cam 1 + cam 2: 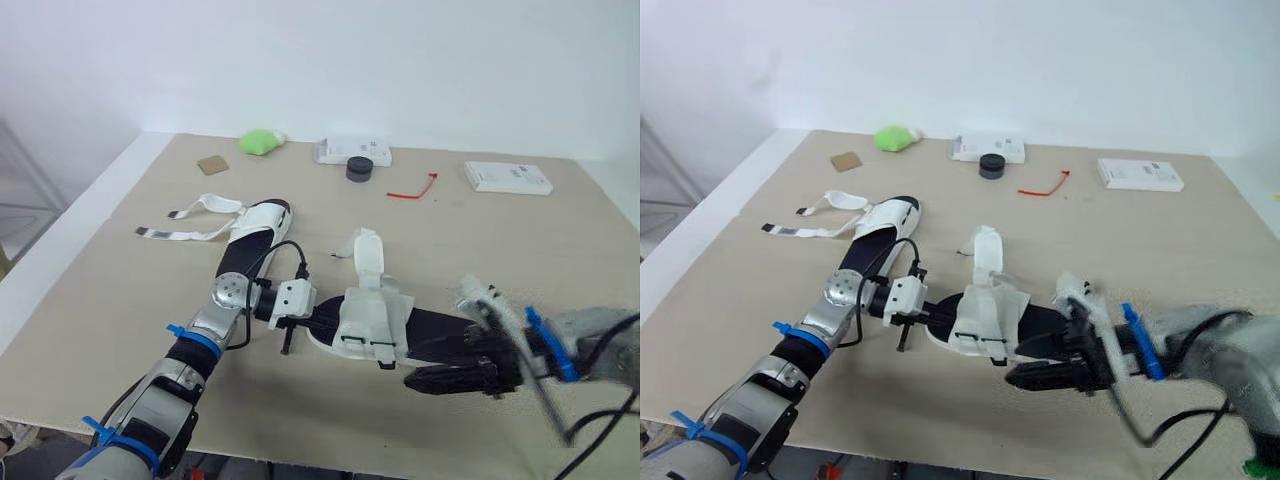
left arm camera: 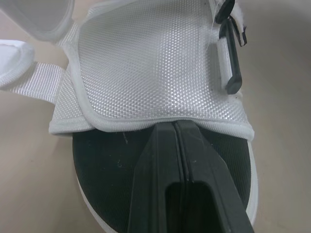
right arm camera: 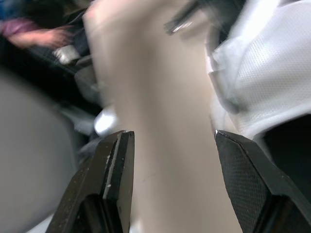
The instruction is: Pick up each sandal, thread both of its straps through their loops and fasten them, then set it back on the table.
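2 sandals lie on the surface (image 1: pixel 500 260). The near sandal (image 1: pixel 375 320) has its long axis running left to right between both arms. Left gripper (image 2: pixel 173 127): jaws closed together, tips on the black footbed at the edge of the white upper. Right gripper (image 3: pixel 171 132): jaws part open, just beside the opposite end. The far sandal (image 1: pixel 255 235) lies beyond, straps loose.
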Robot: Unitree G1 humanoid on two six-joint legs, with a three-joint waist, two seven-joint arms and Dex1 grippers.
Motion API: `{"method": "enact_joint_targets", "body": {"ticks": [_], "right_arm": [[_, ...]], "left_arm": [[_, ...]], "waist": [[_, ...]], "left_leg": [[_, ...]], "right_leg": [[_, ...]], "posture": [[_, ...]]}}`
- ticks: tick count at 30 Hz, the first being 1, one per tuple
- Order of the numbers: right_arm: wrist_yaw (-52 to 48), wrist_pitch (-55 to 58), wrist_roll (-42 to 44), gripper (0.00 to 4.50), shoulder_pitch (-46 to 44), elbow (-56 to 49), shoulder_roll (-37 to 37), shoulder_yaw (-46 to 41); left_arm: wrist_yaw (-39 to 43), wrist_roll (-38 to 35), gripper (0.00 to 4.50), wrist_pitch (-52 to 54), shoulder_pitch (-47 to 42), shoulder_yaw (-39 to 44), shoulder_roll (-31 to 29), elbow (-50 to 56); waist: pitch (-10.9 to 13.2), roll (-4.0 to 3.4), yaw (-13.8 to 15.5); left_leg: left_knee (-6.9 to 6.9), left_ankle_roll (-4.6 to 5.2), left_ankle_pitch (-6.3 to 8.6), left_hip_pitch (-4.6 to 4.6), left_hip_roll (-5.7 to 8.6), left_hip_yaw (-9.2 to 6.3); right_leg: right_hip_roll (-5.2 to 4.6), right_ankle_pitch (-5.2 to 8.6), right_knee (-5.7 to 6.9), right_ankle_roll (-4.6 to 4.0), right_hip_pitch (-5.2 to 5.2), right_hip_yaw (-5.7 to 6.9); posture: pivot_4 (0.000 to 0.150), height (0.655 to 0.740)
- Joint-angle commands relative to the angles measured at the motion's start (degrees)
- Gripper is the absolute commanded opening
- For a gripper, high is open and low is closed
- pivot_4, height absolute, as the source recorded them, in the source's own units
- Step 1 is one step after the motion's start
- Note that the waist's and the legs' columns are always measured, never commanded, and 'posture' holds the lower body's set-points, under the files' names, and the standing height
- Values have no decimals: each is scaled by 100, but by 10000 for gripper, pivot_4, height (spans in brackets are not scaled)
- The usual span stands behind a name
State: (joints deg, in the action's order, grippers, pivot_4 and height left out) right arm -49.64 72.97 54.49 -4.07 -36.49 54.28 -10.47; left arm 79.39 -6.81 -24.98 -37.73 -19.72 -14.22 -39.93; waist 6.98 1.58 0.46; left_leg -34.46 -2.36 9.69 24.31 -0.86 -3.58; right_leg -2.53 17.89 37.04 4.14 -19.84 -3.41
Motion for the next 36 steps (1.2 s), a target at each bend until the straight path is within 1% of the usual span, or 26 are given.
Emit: {"method": "enact_joint_targets", "body": {"ticks": [1,3,4,5,9,14,20,23,24,26,27,31,33,36], "right_arm": [[492,-316,-239,28690,11,-252,-120,-49],[857,-441,-457,28690,-42,-254,-333,165],[963,-499,-567,28690,-47,-258,-371,250],[1005,-526,-621,28690,-45,-263,-378,289],[1082,-582,-663,28690,-18,-262,-397,336],[1179,-284,-282,28690,-88,-136,-646,315],[1232,-194,-152,28690,-127,-150,-684,329],[1286,-116,-28,20409,-298,-68,-819,396],[1293,-93,-6,16259,-334,-56,-831,417],[1293,-62,4,4951,-377,-34,-817,450],[1297,-54,12,325,-390,-26,-810,460],[1225,-67,39,325,-393,-60,-728,512],[1116,14,228,325,-367,-115,-667,437],[716,-17,638,325,-207,-383,-372,242]], "left_arm": [[93,718,0,232,355,-523,-152,-687],[118,717,0,227,348,-538,-153,-680],[131,724,0,216,341,-550,-156,-680],[137,729,0,207,337,-559,-159,-681],[134,751,0,168,318,-589,-169,-698],[121,836,0,57,270,-655,-171,-682],[110,847,0,32,263,-636,-154,-715],[92,846,0,33,269,-621,-162,-758],[89,844,0,35,279,-620,-166,-759],[84,844,0,37,282,-619,-166,-765],[83,844,0,37,281,-620,-165,-768],[72,844,0,50,297,-617,-163,-765],[69,843,0,55,299,-617,-160,-767],[60,846,0,57,279,-615,-146,-791]], "waist": [[5,-19,-5],[4,-19,-8],[6,-15,-12],[7,-14,-17],[5,-13,-24],[5,-12,-25],[8,-18,-21],[10,-16,-22],[10,-16,-22],[8,-20,-20],[8,-19,-16],[8,-19,-13],[9,-19,-13],[10,-21,-4]], "left_leg": [[-3,0,0,0,4,12],[-4,1,-1,-7,9,24],[-4,2,-1,-9,3,22],[-4,3,-2,-10,-4,19],[-4,3,-2,-30,-32,22],[-3,3,-2,-38,-65,33],[-2,3,-2,-29,-61,38],[-3,3,-2,-28,-62,39],[-3,3,-2,-28,-62,38],[-2,3,-2,-28,-63,38],[-1,3,-2,-28,-62,37],[0,3,-2,-22,-61,35],[-1,3,-2,-22,-60,34],[0,3,-2,-17,-60,32]], "right_leg": [[-9,-4,0,8,-2,-9],[-15,-7,0,12,-1,-18],[-9,-3,0,1,-1,-16],[-1,4,0,-15,-1,-14],[13,-7,0,-34,6,-10],[18,-12,0,-44,6,-9],[14,-9,0,-50,2,-9],[14,-10,0,-49,-1,-10],[14,-10,0,-49,-1,-10],[14,-9,0,-49,-2,-9],[12,-9,0,-50,-2,-9],[12,-5,-1,-53,-3,-8],[11,-5,-1,-53,-3,-7],[6,-3,-1,-52,-3,-3]], "posture": [[1500,7400],[1500,7400],[1500,7400],[1500,7400],[1500,7400],[1500,7400],[1500,7400],[1500,7400],[1500,7400],[1500,7400],[1500,7400],[1500,7400],[1500,7400],[1500,7400]]}}
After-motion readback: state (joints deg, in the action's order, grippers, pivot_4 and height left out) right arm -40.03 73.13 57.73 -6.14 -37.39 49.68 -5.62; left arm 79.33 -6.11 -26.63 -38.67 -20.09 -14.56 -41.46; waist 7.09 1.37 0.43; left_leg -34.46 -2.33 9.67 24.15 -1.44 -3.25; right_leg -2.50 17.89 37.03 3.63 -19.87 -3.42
